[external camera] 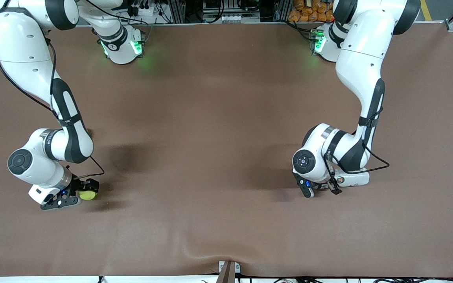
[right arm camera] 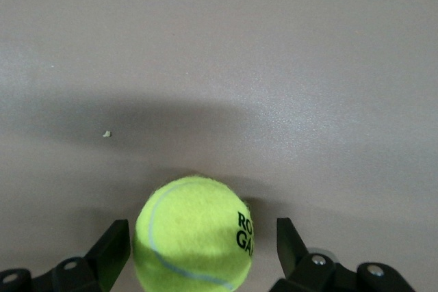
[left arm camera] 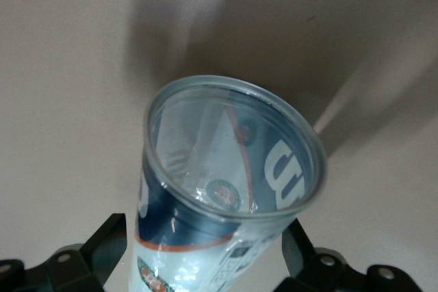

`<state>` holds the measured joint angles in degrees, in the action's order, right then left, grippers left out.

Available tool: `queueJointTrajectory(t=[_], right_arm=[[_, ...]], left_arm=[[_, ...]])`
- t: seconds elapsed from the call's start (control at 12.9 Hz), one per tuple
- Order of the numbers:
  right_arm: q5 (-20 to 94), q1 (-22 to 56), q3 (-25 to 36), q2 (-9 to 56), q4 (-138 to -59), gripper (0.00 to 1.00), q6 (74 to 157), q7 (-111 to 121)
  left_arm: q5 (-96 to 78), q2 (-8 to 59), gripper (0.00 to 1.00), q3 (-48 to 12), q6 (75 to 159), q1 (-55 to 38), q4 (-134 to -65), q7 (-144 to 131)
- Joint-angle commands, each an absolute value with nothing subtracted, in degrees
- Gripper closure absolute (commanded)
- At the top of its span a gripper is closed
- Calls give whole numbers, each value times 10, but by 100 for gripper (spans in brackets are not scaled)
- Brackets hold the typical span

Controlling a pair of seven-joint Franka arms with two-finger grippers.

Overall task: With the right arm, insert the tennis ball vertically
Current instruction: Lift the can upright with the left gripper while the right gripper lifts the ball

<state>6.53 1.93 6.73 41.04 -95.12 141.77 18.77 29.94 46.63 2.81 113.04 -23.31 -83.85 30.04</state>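
Observation:
A yellow-green tennis ball [external camera: 88, 195] rests on the brown table at the right arm's end. My right gripper [external camera: 84, 194] is low over it and open. In the right wrist view the ball [right arm camera: 194, 234] sits between the fingers [right arm camera: 113, 251] with a gap on each side. A clear ball can with a blue and white label [external camera: 350, 179] lies on its side at the left arm's end. My left gripper [external camera: 323, 188] is open around it. In the left wrist view the can's open mouth [left arm camera: 236, 148] faces the camera, and a small gap shows beside one finger [left arm camera: 109, 241].
The brown cloth-covered table [external camera: 218, 157] stretches wide between the two grippers. A small metal bracket [external camera: 228, 270] sits at the table edge nearest the front camera. The arm bases [external camera: 122, 45] stand along the edge farthest from it.

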Motion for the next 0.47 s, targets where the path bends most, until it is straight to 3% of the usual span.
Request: queueJointTrajectory(t=[0.0, 0.16, 0.39], right_arm=[[80, 18, 66, 417, -943, 24, 1414, 199], [81, 18, 66, 417, -944, 37, 1412, 194], [81, 19, 64, 397, -941, 76, 1391, 167]], left_arm=[[309, 473, 0, 28, 1136, -233, -829, 308], [310, 473, 0, 28, 1145, -232, -829, 308], [309, 476, 0, 28, 1149, -232, -829, 308]])
